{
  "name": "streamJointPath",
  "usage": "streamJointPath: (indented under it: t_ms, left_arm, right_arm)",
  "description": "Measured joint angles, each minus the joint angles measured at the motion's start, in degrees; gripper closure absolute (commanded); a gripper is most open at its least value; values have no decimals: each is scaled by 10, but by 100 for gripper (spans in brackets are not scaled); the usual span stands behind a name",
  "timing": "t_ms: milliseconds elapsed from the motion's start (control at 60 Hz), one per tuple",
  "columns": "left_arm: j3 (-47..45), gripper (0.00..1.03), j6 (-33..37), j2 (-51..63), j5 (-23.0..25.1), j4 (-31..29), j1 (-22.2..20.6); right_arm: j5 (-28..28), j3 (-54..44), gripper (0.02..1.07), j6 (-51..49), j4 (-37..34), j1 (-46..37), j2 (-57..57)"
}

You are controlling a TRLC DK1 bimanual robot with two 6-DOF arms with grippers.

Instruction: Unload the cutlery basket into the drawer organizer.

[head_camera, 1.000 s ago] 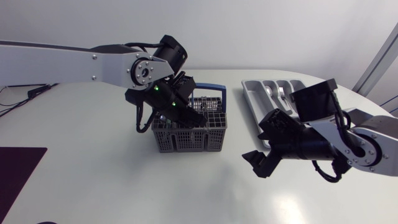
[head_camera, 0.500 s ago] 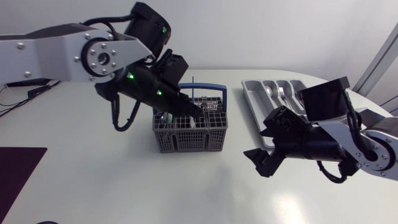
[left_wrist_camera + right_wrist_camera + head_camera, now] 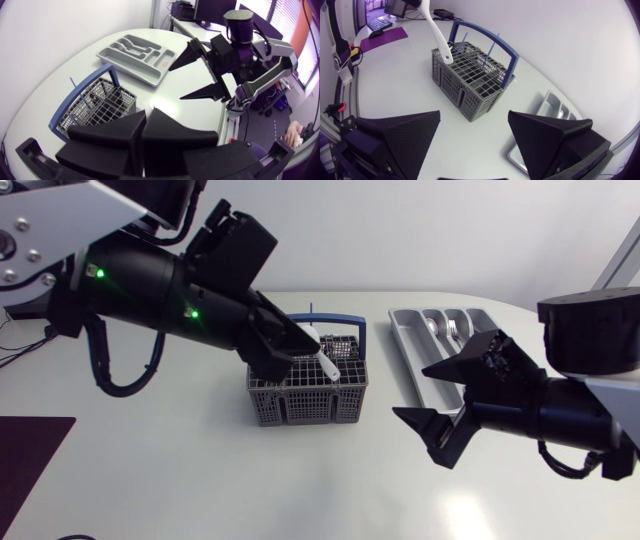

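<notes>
Since a second ago the left arm has risen toward the head camera and drawn its claw [image 3: 298, 348] up out of the basket; the right arm has lifted as well, with its claw [image 3: 440, 395] a little further from the basket. One white-handled utensil [image 3: 325, 360] is clamped in the left claw, whose fingers are pressed together on the handle's upper end. The utensil slants down, its lower end at the top grid of the cutlery basket [image 3: 305, 395]; contact there cannot be told. One basket is on the worktop [image 3: 200, 480]: grey mesh with a blue handle, standing upright. One grey drawer organizer [image 3: 408, 340] lies just beside it, on the right arm's side. Two metal pieces show in its slots, a spoon [image 3: 430, 327] and a fork [image 3: 452, 330]. The right claw is spread wide and holds nothing, hovering above the worktop near the organizer's front end.
</notes>
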Motion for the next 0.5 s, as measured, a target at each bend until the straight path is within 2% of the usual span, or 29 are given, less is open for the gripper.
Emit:
streamJointPath:
  t_ms: [233, 350, 500]
  left_arm:
    - [-1, 91, 133, -1, 98, -68, -7]
    - [-1, 91, 192, -1, 113, -97, -36]
    - [-1, 91, 234, 1, 116, -105, -66]
  right_arm:
    - [-28, 13, 9, -15, -20, 38, -21]
    - [-39, 22, 11, -24, -31, 69, -21]
    - [-48, 32, 14, -30, -48, 120, -21]
